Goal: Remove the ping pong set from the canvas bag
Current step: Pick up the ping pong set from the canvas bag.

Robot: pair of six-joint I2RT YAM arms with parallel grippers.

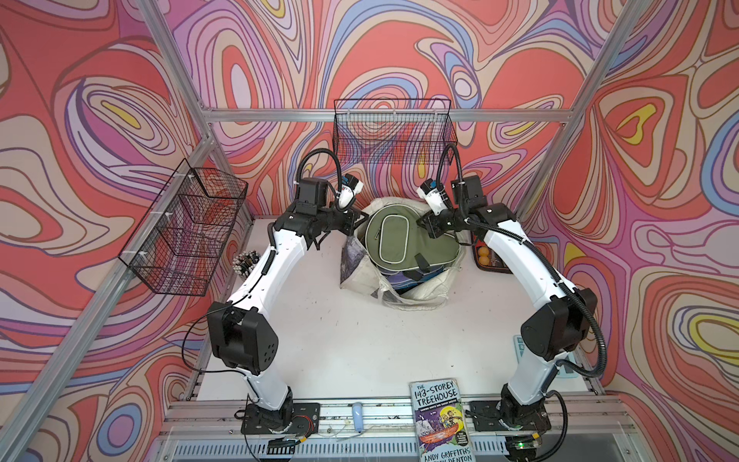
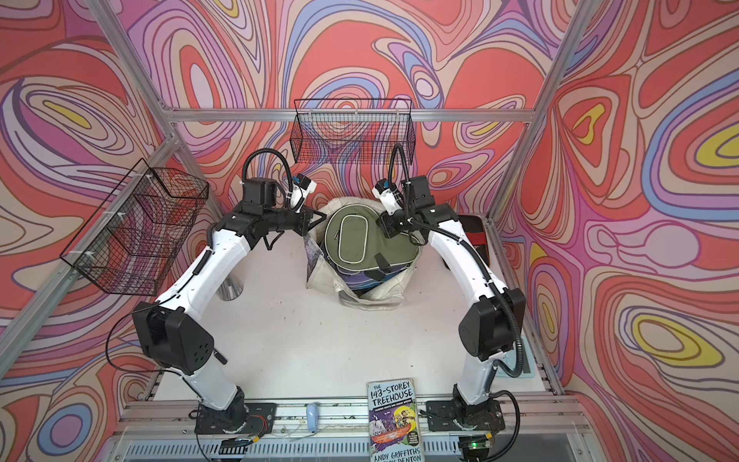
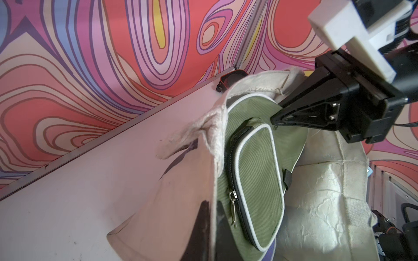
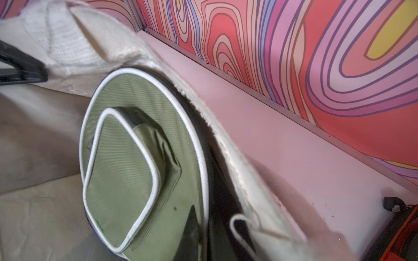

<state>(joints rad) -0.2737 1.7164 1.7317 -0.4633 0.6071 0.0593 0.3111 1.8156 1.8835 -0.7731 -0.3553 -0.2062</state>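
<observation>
Beyond paperback book [image 1: 440, 416] at table's [image 1: 340, 340] near edge, spot olive cover [image 1: 394, 240] in mouth of canvas bag [image 1: 412, 300] by far edge, long axis from head far-left to handle near-right. Flanked by L gripper [image 1: 362, 218] at bag's left rim and R gripper [image 3: 277, 117] tip-on at head's right rim, both w/ jaws together, L clamping bag's rim, R cover's edge. Prob. R nearer: most of cover left of, below its jaws.

The left arm [image 1: 276, 260] and right arm [image 1: 516, 256] are wearing white shells between black joint housings, ribbed black hoses [image 1: 598, 340] are looping off them, and the right gripper [image 3: 274, 119] is showing black wedge fingers [image 3: 303, 108] with silver screws [image 3: 332, 110]
</observation>
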